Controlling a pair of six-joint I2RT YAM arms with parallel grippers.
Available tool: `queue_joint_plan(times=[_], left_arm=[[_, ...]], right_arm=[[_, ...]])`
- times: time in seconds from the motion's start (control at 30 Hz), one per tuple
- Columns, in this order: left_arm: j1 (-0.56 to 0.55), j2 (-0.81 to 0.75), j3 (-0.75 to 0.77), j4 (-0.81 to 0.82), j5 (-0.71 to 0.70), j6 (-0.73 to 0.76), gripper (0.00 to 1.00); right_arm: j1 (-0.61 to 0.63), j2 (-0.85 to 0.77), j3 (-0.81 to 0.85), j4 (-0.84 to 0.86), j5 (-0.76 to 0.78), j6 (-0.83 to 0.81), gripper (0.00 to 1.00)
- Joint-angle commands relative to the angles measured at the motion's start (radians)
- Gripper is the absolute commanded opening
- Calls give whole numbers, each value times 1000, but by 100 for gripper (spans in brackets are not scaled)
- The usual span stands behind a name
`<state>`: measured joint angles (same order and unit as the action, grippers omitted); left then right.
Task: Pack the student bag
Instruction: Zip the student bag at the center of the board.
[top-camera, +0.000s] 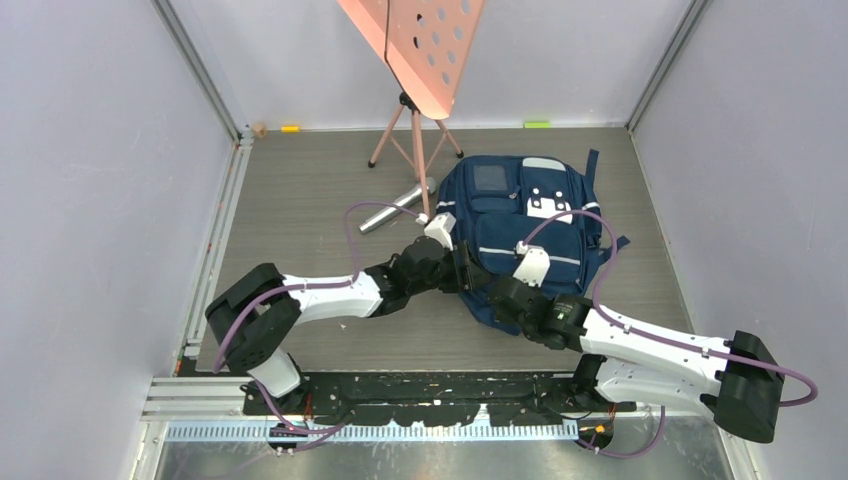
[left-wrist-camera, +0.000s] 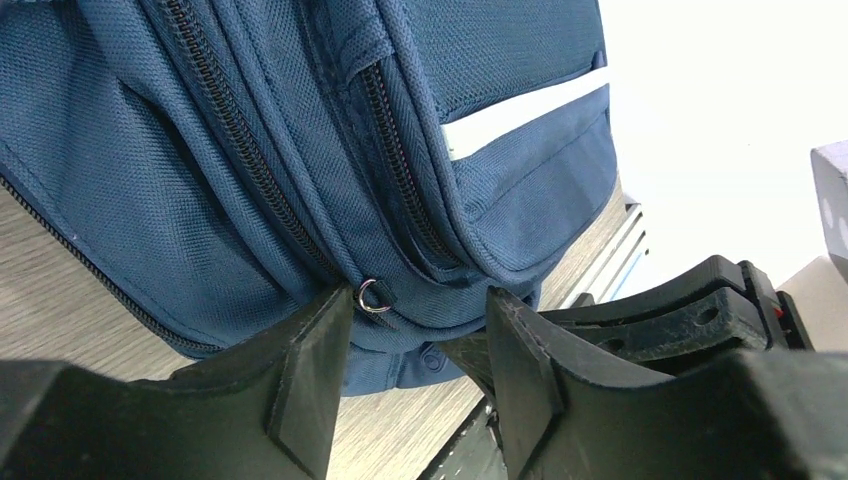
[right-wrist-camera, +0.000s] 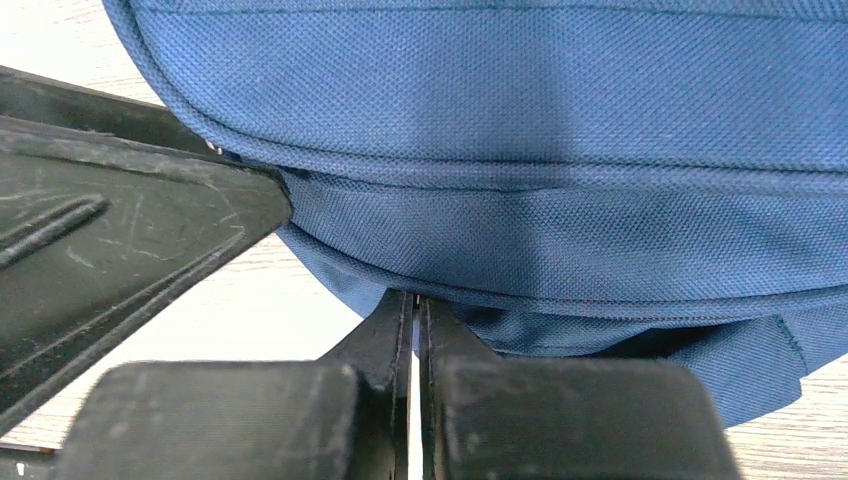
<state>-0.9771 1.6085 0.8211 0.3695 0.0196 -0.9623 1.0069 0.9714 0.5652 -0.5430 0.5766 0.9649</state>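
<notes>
Navy student bag (top-camera: 525, 225) lies flat on grey wood-grain table (top-camera: 300, 190), front up, grey stripes and patches showing, right of centre. Both arms reach in to its near side: left gripper (top-camera: 462, 268) at the near-left corner, right gripper (top-camera: 497, 292) just beside it at the near edge. Jaws not readable from up here. Purple cables loop off both arms. Silver metal cylinder (top-camera: 395, 208) lies just left of the bag, by the foot of a pink tripod stand (top-camera: 425, 50) with a perforated plate on top. Small yellow piece (top-camera: 290, 128) and green piece (top-camera: 537, 124) at the far wall.
</notes>
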Motion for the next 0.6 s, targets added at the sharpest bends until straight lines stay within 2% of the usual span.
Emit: queue_joint_plan(times=[0.0, 0.17, 0.23, 0.3, 0.33, 0.4, 0.47, 0.57], left_arm=[[2, 14, 23, -100, -10, 43, 56], [2, 35, 30, -123, -11, 40, 58], [2, 48, 37, -108, -5, 38, 56], [3, 57, 34, -46, -3, 42, 43], [5, 60, 42, -37, -3, 48, 33], [22, 61, 64, -58, 9, 64, 14], [62, 51, 70, -73, 30, 77, 0], [135, 18, 50, -76, 65, 96, 0]], right_arm=[[-1, 7, 57, -7, 76, -43, 0], [-1, 27, 78, -19, 77, -65, 0], [-1, 35, 81, -19, 75, -69, 0], [-1, 43, 83, -18, 78, -72, 1], [-1, 45, 84, -19, 83, -74, 0], [-3, 51, 89, -36, 99, -81, 0], [-21, 50, 97, -67, 108, -87, 0], [-85, 42, 99, -98, 76, -109, 0]])
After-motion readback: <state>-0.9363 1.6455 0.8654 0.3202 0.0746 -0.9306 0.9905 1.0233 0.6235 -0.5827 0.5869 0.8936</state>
